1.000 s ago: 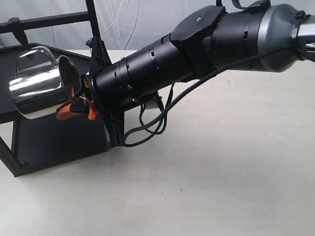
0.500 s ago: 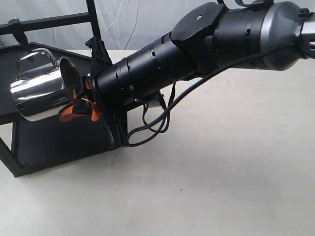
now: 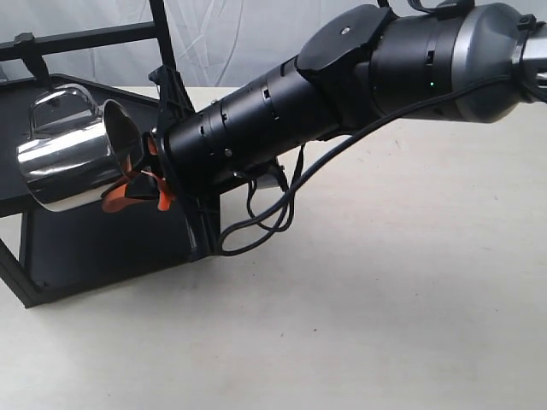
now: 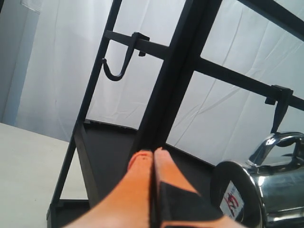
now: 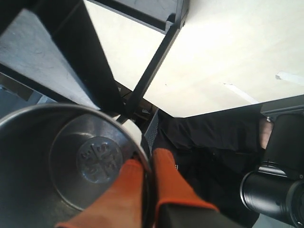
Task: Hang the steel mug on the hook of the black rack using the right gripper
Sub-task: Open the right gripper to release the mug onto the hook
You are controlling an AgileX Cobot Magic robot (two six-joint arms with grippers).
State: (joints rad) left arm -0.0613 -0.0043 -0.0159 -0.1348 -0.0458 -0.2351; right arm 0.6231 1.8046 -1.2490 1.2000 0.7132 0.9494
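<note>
The steel mug [image 3: 64,158] lies tipped on its side in the air over the black rack's shelf [image 3: 85,239], handle [image 3: 64,101] up and mouth toward the arm. My right gripper [image 3: 128,175] is shut on the mug's rim, one orange finger inside and one outside, as the right wrist view shows [image 5: 146,164] with the mug's bottom [image 5: 71,161] behind. A hook [image 3: 34,55] hangs from the top crossbar [image 3: 85,36] above the handle. My left gripper [image 4: 153,154] is shut and empty beside the rack's slanted post [image 4: 175,80], with the mug [image 4: 266,190] off to one side.
The left wrist view shows two hooks [image 4: 114,66] [image 4: 278,107] on the crossbar. Black cables [image 3: 265,213] loop under the right arm near the rack's front post. The pale table [image 3: 385,299] spreads to the right. A black cylinder [image 5: 275,190] sits beyond the mug.
Over the last second the right arm shifted slightly right with the mug in its grip. Nothing visibly differs in the last half second.
</note>
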